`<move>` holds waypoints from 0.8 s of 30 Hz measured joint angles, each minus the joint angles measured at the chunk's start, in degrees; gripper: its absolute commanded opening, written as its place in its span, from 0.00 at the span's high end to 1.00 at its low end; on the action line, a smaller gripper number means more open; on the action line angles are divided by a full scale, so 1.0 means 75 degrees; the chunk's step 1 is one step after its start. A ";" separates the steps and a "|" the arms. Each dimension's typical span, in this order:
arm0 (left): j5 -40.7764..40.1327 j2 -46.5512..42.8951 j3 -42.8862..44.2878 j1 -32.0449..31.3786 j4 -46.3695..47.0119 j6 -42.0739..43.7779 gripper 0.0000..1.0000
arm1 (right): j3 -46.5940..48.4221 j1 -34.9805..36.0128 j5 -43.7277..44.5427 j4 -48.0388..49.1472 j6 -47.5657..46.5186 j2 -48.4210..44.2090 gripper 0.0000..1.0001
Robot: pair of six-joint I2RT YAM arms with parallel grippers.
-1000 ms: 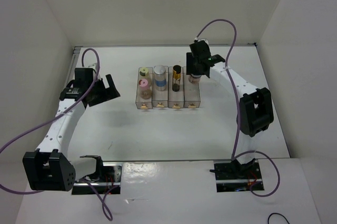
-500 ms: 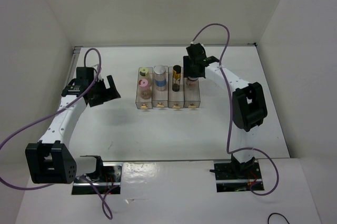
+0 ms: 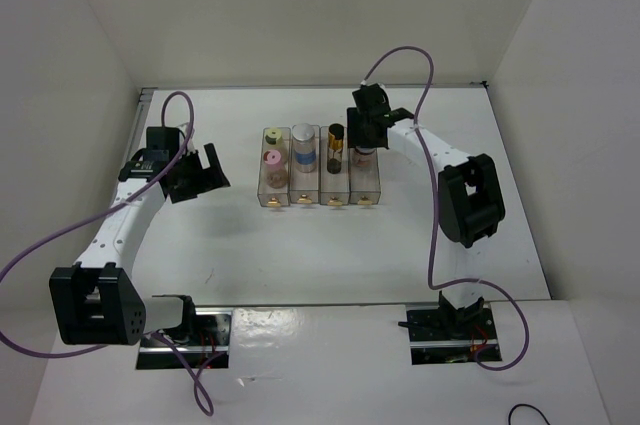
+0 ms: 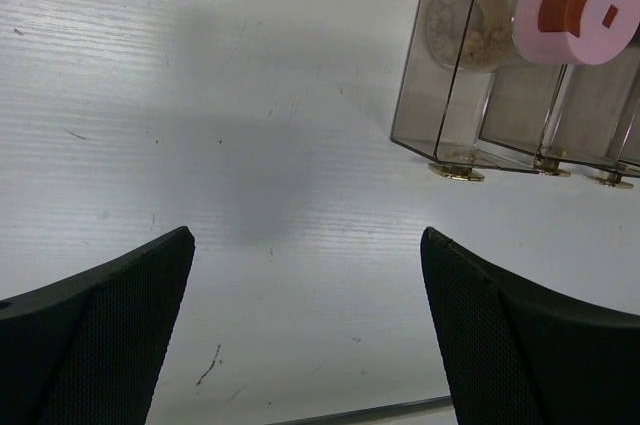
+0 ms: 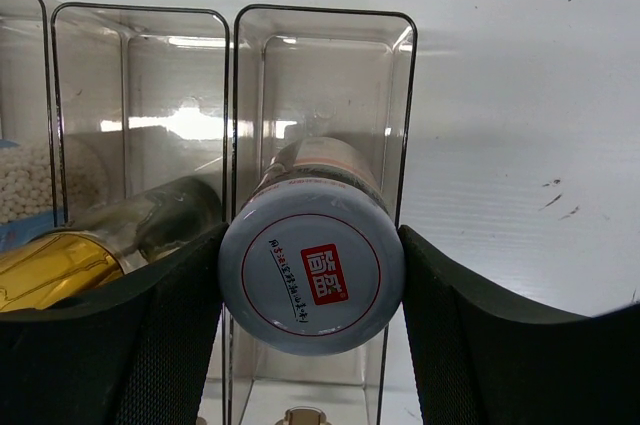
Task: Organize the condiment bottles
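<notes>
Right wrist: right gripper point(image 3: 364, 135) clenched on silver-grey-lid jar point(image 5: 312, 280), inside bin point(image 5: 325, 13) at row's 3 o'clock end. Other bottles point(image 3: 303, 145) already binned; release apparently remains. Left gripper point(image 4: 305, 325) splayed, 9 o'clock.

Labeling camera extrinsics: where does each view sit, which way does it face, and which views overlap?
Top external: above and behind the bases, looking down at the table; both arms, left pincer, right pincer show.
Left wrist: low over the table, facing the clear bins and pink-lidded jar; own open fingers show.
Right wrist: facing the end bin; own fingers clamp the grey-lidded jar.
All three share the bins.
</notes>
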 measured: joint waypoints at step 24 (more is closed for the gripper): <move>-0.0006 -0.0003 0.0000 0.0000 0.0006 0.0131 0.00 | -0.0149 0.0035 0.0058 0.0224 -0.0017 0.0256 0.17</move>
